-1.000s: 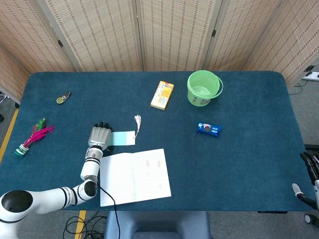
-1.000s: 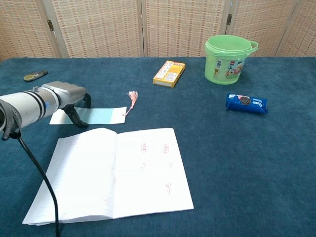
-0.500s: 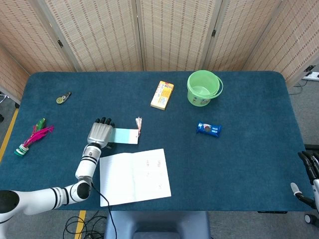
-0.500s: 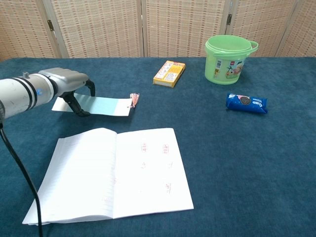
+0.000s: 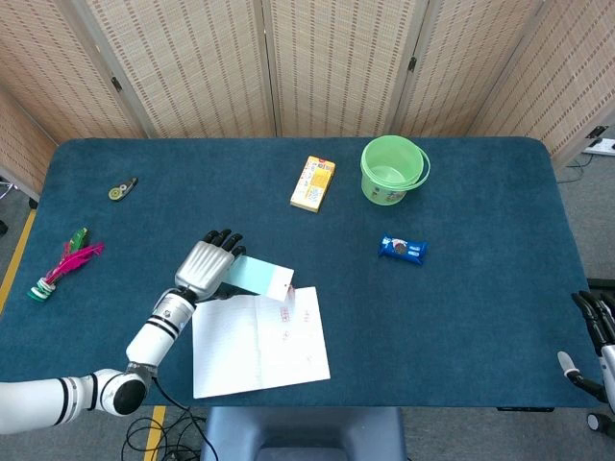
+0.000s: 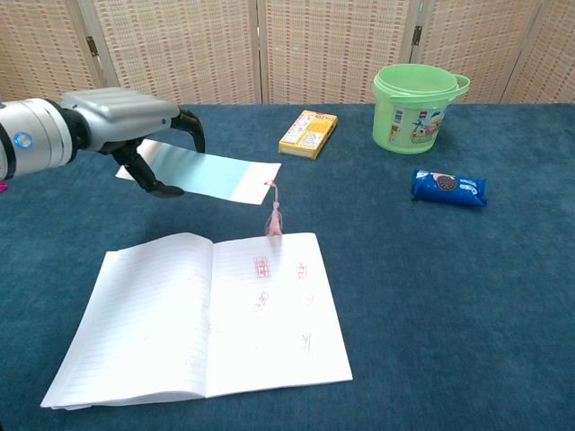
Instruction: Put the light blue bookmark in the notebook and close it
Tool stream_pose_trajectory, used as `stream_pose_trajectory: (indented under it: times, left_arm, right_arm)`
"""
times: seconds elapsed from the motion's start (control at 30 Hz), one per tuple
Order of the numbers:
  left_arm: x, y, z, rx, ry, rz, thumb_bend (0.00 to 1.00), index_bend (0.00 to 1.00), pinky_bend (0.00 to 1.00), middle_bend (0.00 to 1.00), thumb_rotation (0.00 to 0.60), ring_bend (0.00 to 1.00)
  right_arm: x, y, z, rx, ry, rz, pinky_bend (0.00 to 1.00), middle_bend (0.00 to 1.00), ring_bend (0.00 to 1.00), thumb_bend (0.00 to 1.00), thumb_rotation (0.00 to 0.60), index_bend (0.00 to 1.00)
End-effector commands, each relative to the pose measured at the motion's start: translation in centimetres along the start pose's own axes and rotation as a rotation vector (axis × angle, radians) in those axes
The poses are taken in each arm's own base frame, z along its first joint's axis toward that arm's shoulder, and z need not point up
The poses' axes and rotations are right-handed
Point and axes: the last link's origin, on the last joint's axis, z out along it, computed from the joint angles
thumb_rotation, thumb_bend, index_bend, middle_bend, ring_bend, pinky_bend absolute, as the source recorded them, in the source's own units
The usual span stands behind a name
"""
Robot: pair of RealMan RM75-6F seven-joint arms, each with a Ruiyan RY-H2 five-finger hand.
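1. Light blue bookmark (image 6: 208, 173) is held off the counter (image 6: 449, 287), pinched at its nine o'clock end by the left hand (image 6: 135, 121).
2. Its pink tassel (image 6: 273, 218) dangles over the open notebook (image 6: 207, 314).
3. Only the head view shows the right hand (image 5: 591, 346), its grasp unreadable.

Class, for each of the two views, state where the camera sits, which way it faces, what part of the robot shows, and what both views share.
Head view: high above the near table edge, looking steeply down; shows the left arm and left robot hand, and the right robot hand at the frame's edge.
Chest view: low at the near edge, looking across toward the screens; shows the left robot hand.
Shared: bookmark, notebook, bucket.
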Motion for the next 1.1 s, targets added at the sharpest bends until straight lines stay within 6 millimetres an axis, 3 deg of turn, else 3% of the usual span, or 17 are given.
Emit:
stream_pose_trajectory:
  times: [0.03,0.4,0.67,0.87,1.1]
  left_arm:
    - [0.5,1.6,-2.6,-0.120,0.027,0.016,0.29,0.37,0.19,0.15,0.501,0.11]
    - [1.3,6.0,-6.9,-0.432,0.063,0.059,0.29,0.38,0.19,0.15,0.501,0.11]
    - [0.5,7.8,-9.2,-0.571,0.047,0.078,0.29,0.39,0.18,0.15,0.496,0.11]
    - [-1.6,8.5,-9.7,-0.625,0.004,0.124,0.29,0.39,0.18,0.15,0.495,0.11]
    - [-3.0,9.1,-8.5,-0.660,0.018,0.213,0.29,0.39,0.18,0.15,0.499,0.11]
  right_arm:
    - [0.0,0.0,0.0,0.001,0.000,-0.001,0.07,0.11,0.05,0.26,0.600,0.06]
    - [0.1,0.0,-0.2,-0.004,0.000,-0.003,0.07,0.11,0.05,0.26,0.600,0.06]
    - [0.0,0.0,-0.3,-0.009,-0.004,-0.005,0.07,0.11,0.05,0.26,0.600,0.06]
    - [-0.1,0.0,-0.2,-0.011,-0.006,-0.006,0.07,0.11,0.05,0.26,0.600,0.06]
    - [-0.1,-0.1,-0.3,-0.013,-0.006,-0.007,0.07,0.11,0.05,0.26,0.600,0.06]
